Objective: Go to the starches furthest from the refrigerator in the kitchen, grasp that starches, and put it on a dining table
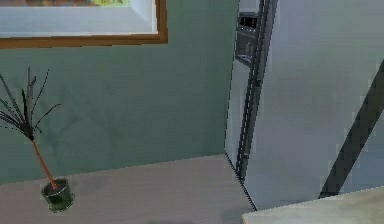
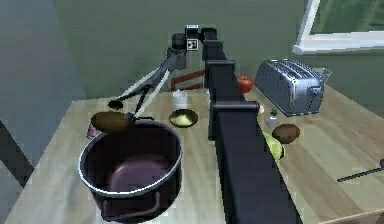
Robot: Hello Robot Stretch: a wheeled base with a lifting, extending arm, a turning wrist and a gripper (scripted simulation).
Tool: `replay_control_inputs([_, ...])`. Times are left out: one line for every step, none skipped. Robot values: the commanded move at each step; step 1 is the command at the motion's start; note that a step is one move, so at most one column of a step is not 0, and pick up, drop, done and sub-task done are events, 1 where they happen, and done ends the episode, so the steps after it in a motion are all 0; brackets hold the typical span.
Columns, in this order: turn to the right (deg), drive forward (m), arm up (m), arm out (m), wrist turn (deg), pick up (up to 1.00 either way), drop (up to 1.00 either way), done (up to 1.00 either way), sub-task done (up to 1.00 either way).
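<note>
A brown oval potato (image 2: 110,122) is up in the air at the gripper, over the back rim of a dark pot. A second brown potato (image 2: 287,132) lies to the right of the arm, in front of the toaster. The arm's dark bar (image 2: 235,140) rises from the bottom edge. Past its far end, the gripper (image 2: 130,99) reaches down-left, and its thin fingers (image 2: 150,82) end at the first potato. It seems to hold that potato. The refrigerator (image 1: 300,90) stands at the forward view's right.
A big dark pot (image 2: 135,165) sits at the counter's front left. Around the arm are a small golden bowl (image 2: 183,118), a clear shaker (image 2: 180,97), a tomato (image 2: 244,82), a toaster (image 2: 290,85) and a yellow-green fruit (image 2: 272,148). A potted plant (image 1: 57,192) stands on the floor.
</note>
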Motion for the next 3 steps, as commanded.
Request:
replay_control_inputs([0.0,0.00,0.00,0.00,45.0,0.00,0.00,0.00,0.00])
replay_control_inputs([0.0,0.00,0.00,0.00,45.0,0.00,0.00,0.00,0.00])
replay_control_inputs([0.0,0.00,0.00,0.00,45.0,0.00,0.00,0.00,0.00])
